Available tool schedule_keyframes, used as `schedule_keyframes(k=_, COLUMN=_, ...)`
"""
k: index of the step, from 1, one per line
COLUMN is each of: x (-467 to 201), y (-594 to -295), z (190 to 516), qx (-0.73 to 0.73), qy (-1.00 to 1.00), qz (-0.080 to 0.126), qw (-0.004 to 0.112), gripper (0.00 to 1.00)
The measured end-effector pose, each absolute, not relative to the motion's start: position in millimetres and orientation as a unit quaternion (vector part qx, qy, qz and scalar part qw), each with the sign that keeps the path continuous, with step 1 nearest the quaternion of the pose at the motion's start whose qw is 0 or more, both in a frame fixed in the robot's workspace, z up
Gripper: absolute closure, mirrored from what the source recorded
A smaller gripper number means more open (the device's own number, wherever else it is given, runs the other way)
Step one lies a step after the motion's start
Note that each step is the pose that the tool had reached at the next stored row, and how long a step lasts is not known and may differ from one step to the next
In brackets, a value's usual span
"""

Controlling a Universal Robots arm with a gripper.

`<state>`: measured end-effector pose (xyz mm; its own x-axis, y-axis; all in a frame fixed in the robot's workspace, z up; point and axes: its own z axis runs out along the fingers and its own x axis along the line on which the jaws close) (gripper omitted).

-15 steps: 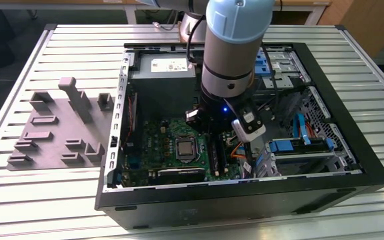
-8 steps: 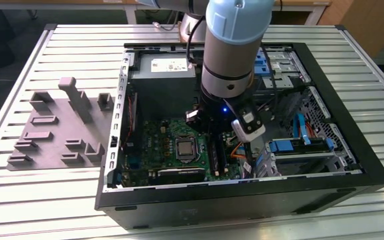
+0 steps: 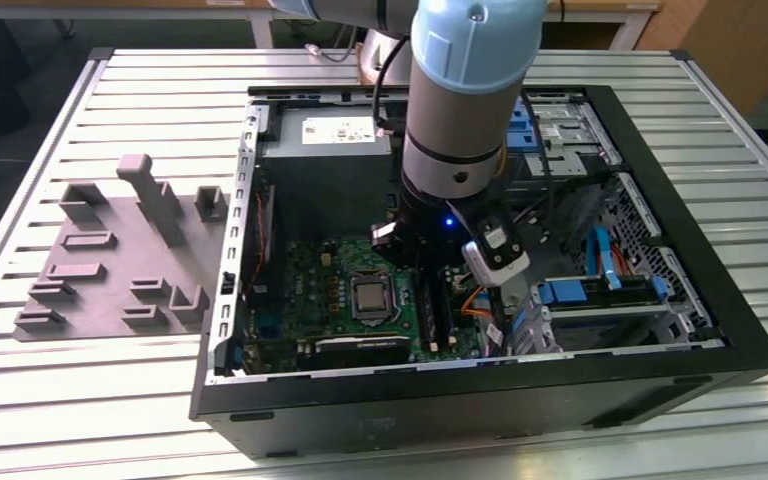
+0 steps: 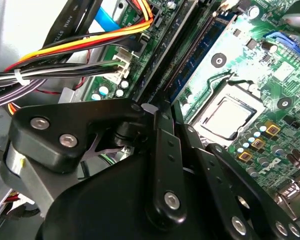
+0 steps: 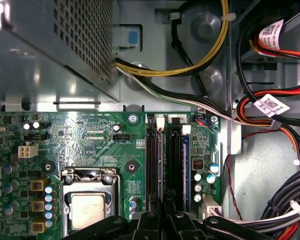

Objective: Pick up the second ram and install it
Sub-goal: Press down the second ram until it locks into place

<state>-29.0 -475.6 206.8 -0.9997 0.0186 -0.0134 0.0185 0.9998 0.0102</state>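
One gripper hangs low over the memory slots of the one motherboard, inside one open computer case. The second ram appears to stand on edge in a slot, running straight out from the gripper's tip; the gripper is clamped on it. One grey fixture block lies beside the case on the ribbed metal surface. Two white barcode labels wrap the cables.
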Motion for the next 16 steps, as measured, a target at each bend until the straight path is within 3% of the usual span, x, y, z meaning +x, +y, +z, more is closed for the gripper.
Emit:
schedule_keyframes(k=8, x=-29, y=-476, z=206, qx=0.009, qy=1.000, qz=0.005, qw=0.007, gripper=0.85)
schedule_keyframes(k=9, x=-29, y=-476, z=206, qx=0.009, qy=1.000, qz=0.005, qw=0.007, gripper=0.79)
schedule_keyframes(k=16, x=-29, y=-476, z=219, qx=0.009, qy=1.000, qz=0.005, qw=0.007, gripper=0.79)
